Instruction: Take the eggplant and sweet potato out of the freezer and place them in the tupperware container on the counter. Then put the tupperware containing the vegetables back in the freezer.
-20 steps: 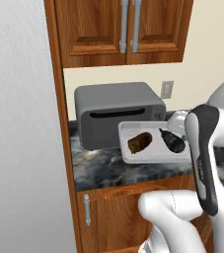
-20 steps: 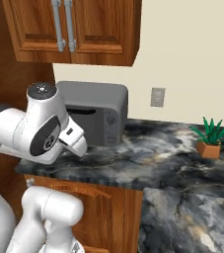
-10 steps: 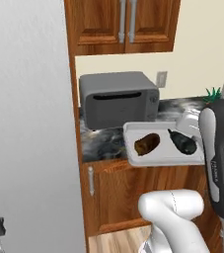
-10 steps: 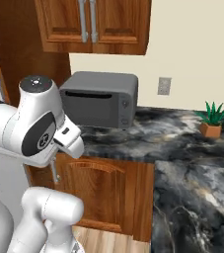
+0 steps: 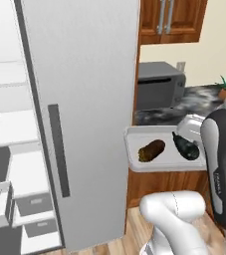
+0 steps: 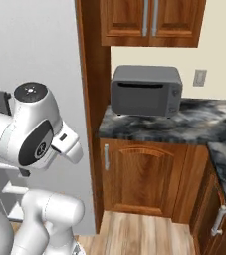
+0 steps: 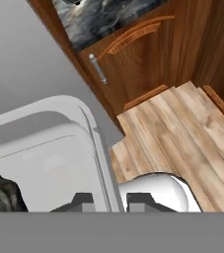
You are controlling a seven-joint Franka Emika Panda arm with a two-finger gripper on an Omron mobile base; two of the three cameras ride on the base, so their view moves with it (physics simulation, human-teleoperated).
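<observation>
- My claw (image 7: 105, 201) is clamped on the rim of the tupperware container (image 5: 157, 162); in the hand view the thin white wall passes up between my two dark tips.
- The container hangs in the air, held level, just right of the freezer (image 5: 15, 149) door's outer face and in front of the counter (image 5: 181, 114) edge.
- The sweet potato (image 5: 151, 150) lies in the container's left half; the eggplant (image 5: 185, 147) lies in its right half, nearest my wrist. They lie apart, not touching.
- Handling, judged: the container is a light, stiff, thin-walled box. An edge grip puts the load out to one side, so it may sag or twist if swung fast.
- The eggplant looks glossy and rounded, so likely to roll or slide across the smooth floor of the box. The sweet potato looks rough and lumpy, so likely steadier.
- The walls are low, so I judge the box must stay flat and turn slowly.
- Best hold, judged: the present one, rim seated deep between the tips.
- The freezer's white shelves stand open at far left of the door.
</observation>
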